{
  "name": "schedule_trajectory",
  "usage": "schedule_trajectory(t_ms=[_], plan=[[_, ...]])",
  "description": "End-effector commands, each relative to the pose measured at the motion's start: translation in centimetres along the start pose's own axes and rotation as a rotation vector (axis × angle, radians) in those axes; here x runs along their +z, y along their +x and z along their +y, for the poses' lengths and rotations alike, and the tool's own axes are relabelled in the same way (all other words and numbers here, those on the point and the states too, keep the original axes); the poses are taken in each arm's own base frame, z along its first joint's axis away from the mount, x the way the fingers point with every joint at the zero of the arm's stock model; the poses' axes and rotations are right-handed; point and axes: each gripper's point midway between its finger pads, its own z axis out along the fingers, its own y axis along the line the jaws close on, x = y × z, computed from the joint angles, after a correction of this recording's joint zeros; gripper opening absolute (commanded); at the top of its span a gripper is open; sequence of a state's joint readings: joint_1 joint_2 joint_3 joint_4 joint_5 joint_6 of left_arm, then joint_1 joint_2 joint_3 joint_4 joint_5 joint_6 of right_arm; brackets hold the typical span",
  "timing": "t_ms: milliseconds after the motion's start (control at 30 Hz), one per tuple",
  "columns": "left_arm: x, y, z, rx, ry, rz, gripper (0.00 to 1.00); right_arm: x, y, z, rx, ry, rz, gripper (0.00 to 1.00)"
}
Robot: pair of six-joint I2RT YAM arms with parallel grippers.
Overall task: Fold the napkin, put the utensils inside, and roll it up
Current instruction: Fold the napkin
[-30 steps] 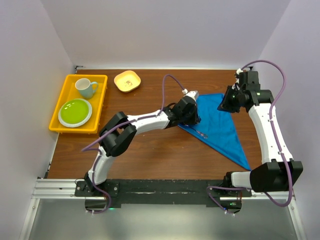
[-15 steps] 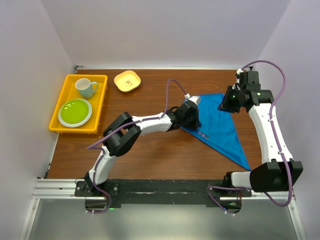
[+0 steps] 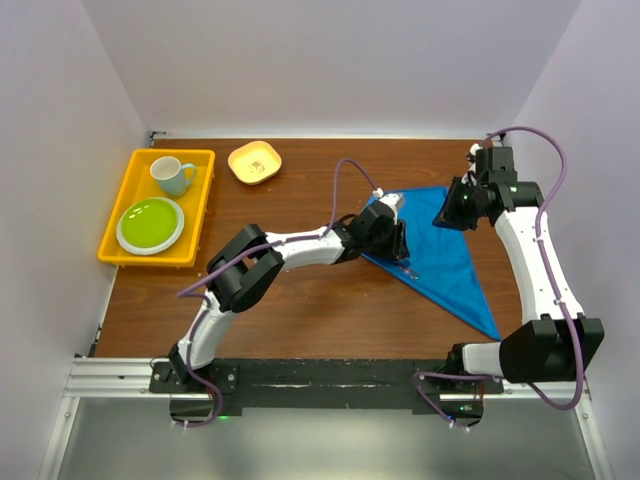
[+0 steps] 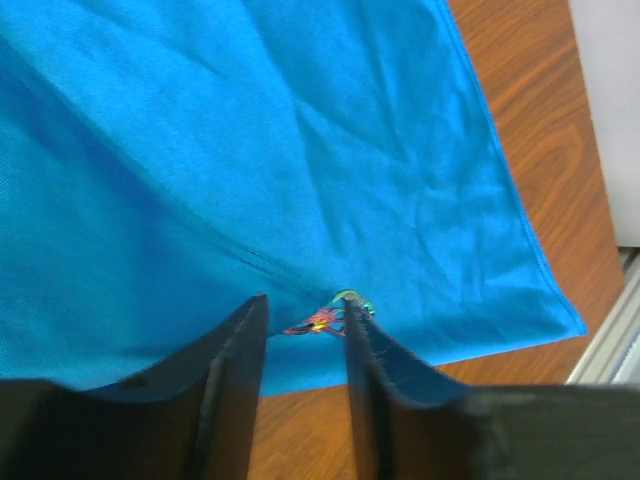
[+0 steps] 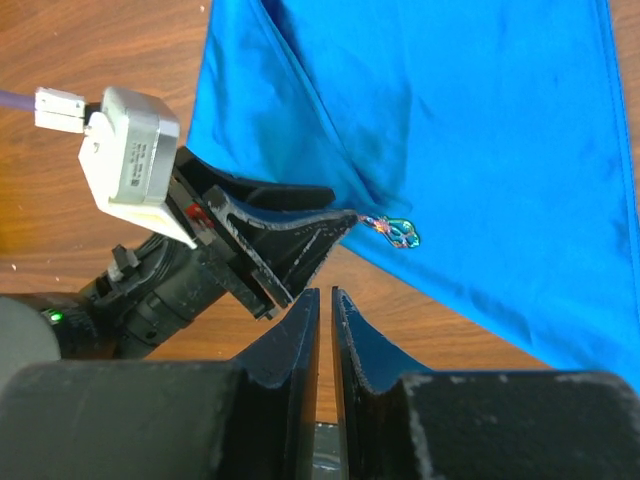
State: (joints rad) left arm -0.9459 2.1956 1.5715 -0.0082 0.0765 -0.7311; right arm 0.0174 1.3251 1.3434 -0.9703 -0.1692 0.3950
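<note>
The blue napkin (image 3: 445, 250) lies folded into a triangle on the right half of the table; it also shows in the left wrist view (image 4: 300, 150) and the right wrist view (image 5: 470, 130). The slim iridescent utensil (image 3: 406, 268) lies on the napkin near its left folded edge. My left gripper (image 3: 399, 246) is open and low over that edge. The utensil (image 4: 325, 318) lies between its fingertips, against the right finger (image 4: 375, 350). My right gripper (image 3: 449, 213) is shut and empty, held above the napkin's far corner. In its view the utensil's end (image 5: 397, 230) sticks out past the left gripper's fingers (image 5: 300, 235).
A yellow tray (image 3: 200, 205) at the far left holds a pale blue cup (image 3: 172, 176) and a green plate (image 3: 150, 225). A small yellow bowl (image 3: 254, 162) stands beside it. The table's right edge is close to the napkin.
My left gripper has moved a little nearer, down to the napkin's left edge by the utensil. My right gripper has shifted slightly left.
</note>
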Motion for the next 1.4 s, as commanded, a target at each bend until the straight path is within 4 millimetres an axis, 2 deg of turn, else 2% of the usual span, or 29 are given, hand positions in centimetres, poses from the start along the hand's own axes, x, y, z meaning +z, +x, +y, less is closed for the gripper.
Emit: schedule_trajectory(t_ms=[0,33,67,100,133,167,200,233,267,300,333,400,433,500,533,667,800,867,933,1267,1367], plan=[[-2.5,-2.3,-3.4,0.046,0.128,-0.043,0.5,1.8,0.1,-0.6,0.035,0.023,0.038,0.16],[-3.3,-3.0,-3.9,0.044,0.147,-0.054,0.55,2.3,0.3,-0.4,0.037,0.014,0.057,0.17],[-5.2,-4.2,-4.8,0.041,0.181,-0.085,0.57,2.9,0.4,-0.4,0.03,0.008,0.083,0.18],[-6.5,-5.1,-5.1,0.031,0.218,-0.094,0.57,4.0,0.8,-0.4,0.034,0.01,0.126,0.21],[-8.6,-6.1,-5.6,0.029,0.248,-0.124,0.58,4.6,1.0,-0.2,0.025,-0.005,0.152,0.28],[-9.7,-6.7,-5.3,0.019,0.254,-0.134,0.58,5.2,1.3,-0.1,0.027,-0.017,0.174,0.31],[-10.8,-8.0,-4.1,-0.003,0.246,-0.158,0.57,5.7,1.6,0.2,0.025,-0.034,0.194,0.34],[-12.4,-8.3,-3.1,-0.023,0.242,-0.168,0.57,7.0,2.0,0.4,0.022,-0.038,0.221,0.38],[-13.0,-8.8,-2.1,-0.063,0.245,-0.176,0.53,7.5,2.2,0.8,0.023,-0.052,0.241,0.38],[-13.9,-9.9,-0.2,-0.098,0.259,-0.182,0.5,8.3,2.4,1.3,0.025,-0.079,0.262,0.38],[-14.0,-9.9,1.1,-0.121,0.266,-0.182,0.39,9.5,3.2,1.8,0.04,-0.086,0.302,0.39],[-14.1,-10.6,3.4,-0.153,0.282,-0.16,0.31,10.9,3.7,2.7,0.045,-0.119,0.325,0.36],[-13.1,-10.5,4.2,-0.162,0.279,-0.13,0.28,11.8,4.5,3.1,0.04,-0.106,0.353,0.34],[-12.2,-10.2,4.2,-0.155,0.328,-0.078,0.23,12.6,4.8,3.7,0.022,-0.103,0.354,0.3],[-11.2,-10.1,4.6,-0.161,0.327,-0.059,0.22,13.0,5.6,4.1,0.015,-0.103,0.373,0.29],[-9.5,-9.3,4.9,-0.207,0.352,-0.032,0.21,14.3,7.2,2.5,0.002,-0.046,0.406,0.27],[-8.5,-8.5,5.0,-0.218,0.37,-0.015,0.21,15.0,7.8,1.1,-0.032,0.004,0.421,0.28],[-7.4,-7.6,5.6,-0.22,0.357,0.01,0.21,15.5,8.9,0.3,-0.037,0.02,0.454,0.28],[-7.2,-7.4,5.7,-0.215,0.354,0.012,0.21,15.6,8.7,0.4,-0.035,0.014,0.439,0.28],[-5.7,-5.2,7.6,-0.192,0.289,0.07,0.2,15.8,10.9,-1.0,-0.01,0.048,0.459,0.28],[-5.6,-5.2,7.4,-0.173,0.291,0.077,0.2,15.6,11.6,-0.7,0.013,0.028,0.472,0.28]])
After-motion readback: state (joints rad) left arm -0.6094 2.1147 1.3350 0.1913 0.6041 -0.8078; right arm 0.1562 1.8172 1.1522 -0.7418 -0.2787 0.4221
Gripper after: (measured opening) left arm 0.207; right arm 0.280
